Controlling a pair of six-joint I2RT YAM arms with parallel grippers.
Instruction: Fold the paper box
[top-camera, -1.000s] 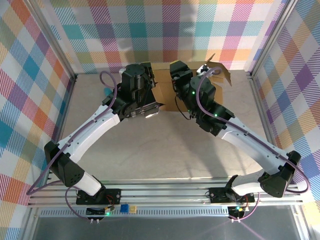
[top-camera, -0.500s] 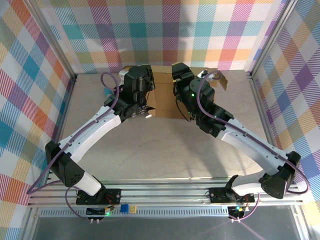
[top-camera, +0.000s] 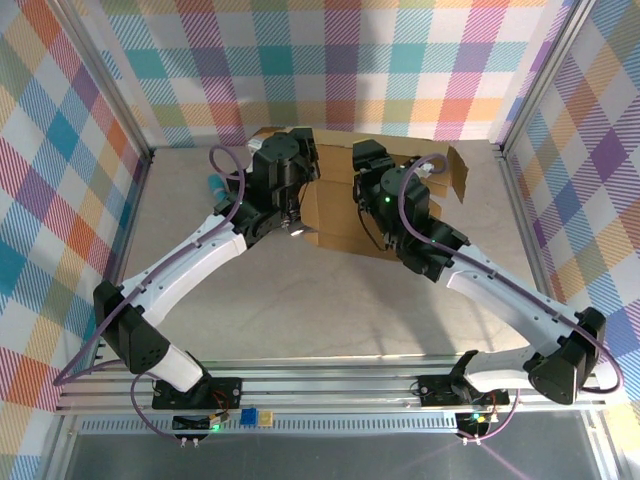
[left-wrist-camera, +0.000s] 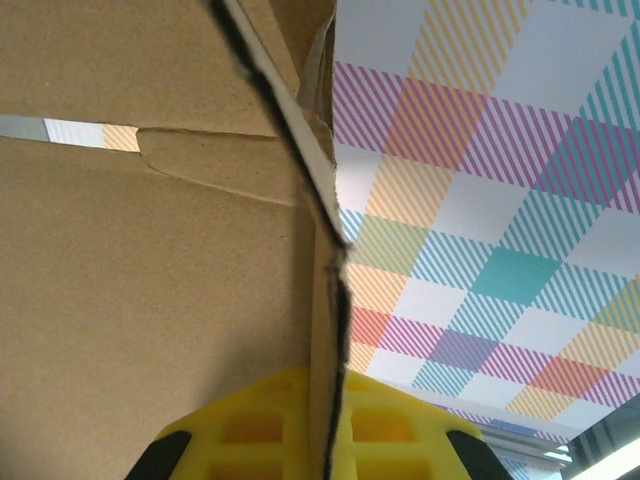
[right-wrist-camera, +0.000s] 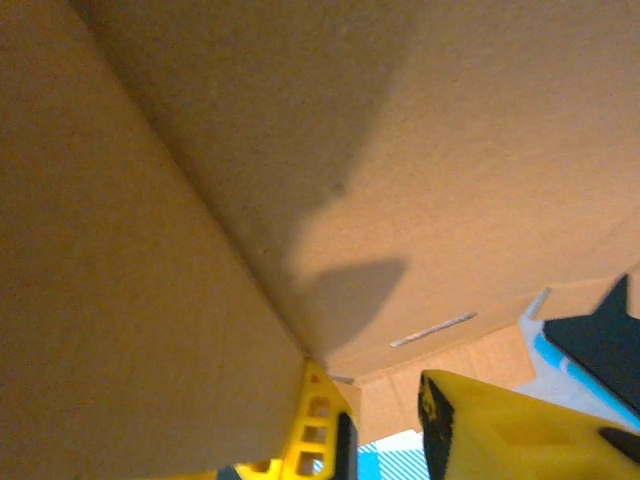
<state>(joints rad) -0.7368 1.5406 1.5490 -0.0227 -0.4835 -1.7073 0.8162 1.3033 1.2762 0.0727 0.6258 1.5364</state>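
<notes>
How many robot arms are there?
2. The left arm reaches from the near left up to the box. The right arm reaches from the near right to the same box. None seem hidden.

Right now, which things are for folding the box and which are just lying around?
For the job: paper box, left fingers pinching its edge, right fingers open beside it.
Just lying about: small blue object, far left.
</notes>
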